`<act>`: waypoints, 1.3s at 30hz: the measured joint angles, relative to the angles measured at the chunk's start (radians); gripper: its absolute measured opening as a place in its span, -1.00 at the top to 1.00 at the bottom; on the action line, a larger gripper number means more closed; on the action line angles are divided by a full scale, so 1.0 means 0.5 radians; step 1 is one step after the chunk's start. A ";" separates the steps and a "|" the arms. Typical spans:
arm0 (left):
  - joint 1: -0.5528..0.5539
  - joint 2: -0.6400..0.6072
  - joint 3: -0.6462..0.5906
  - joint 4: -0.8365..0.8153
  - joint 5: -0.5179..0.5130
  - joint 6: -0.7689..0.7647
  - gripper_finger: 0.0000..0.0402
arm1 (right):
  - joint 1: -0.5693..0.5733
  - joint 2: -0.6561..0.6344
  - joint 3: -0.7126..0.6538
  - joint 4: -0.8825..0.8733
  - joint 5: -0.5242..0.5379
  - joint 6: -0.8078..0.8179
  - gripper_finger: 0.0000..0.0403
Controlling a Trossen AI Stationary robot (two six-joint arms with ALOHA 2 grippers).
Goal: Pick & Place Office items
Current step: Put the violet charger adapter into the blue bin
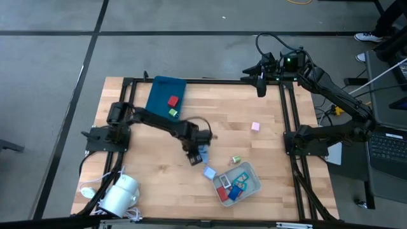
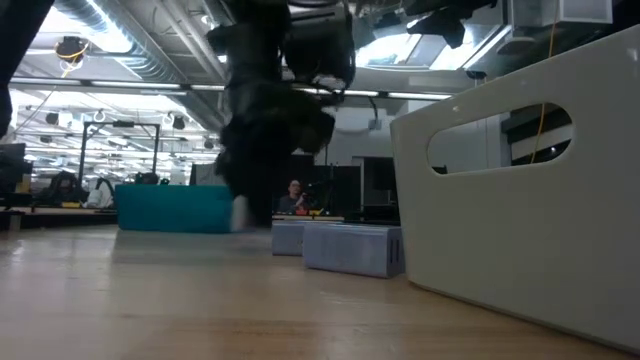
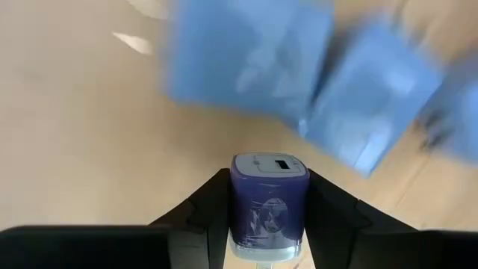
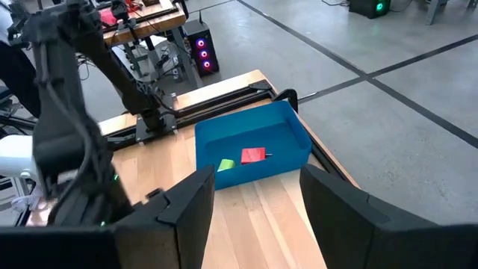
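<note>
My left gripper [image 1: 197, 154] stands over the middle of the table, pointing steeply down, shut on a small dark blue block [image 3: 269, 198] with a slot in its end face. Just beyond it, light blue blocks [image 3: 246, 56] lie flat on the wood beside the pale grey tray [image 1: 249, 172], which holds several red and blue items. The dark teal tray [image 1: 166, 95] at the far side holds a red item [image 1: 172, 100] and a green one [image 1: 172, 112]. A pink item [image 1: 255, 126] and a small green one [image 1: 234, 159] lie loose. My right gripper [image 4: 258, 217] hangs open at the far right corner, nothing between its fingers. My left gripper pinches the dark blue block by its two opposite side faces [image 3: 240, 205], one finger on each side. The fingers come from above, slanting steeply down. The block's slotted end [image 3: 270, 163] faces up toward the wrist camera; whether it is clear of the table I cannot tell.
A white cylindrical device [image 1: 119, 194] with cords lies at the near left corner. Black frame rails [image 1: 287, 114] run along the table's edges. In the low view the grey tray's wall [image 2: 520, 170] fills the right side, and the teal tray [image 2: 175, 208] stands far off.
</note>
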 joint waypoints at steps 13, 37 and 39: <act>0.614 -0.700 -0.151 0.289 -0.715 -0.037 0.37 | 0.000 0.000 0.000 0.015 0.000 0.001 -0.01; 1.556 -1.289 -1.353 0.908 -0.367 -0.251 -0.02 | 0.001 0.000 0.000 0.022 0.080 0.105 -0.01; 1.571 -1.289 -1.353 0.925 -0.372 -0.265 -0.24 | 0.000 0.000 0.000 0.022 0.100 0.106 -0.01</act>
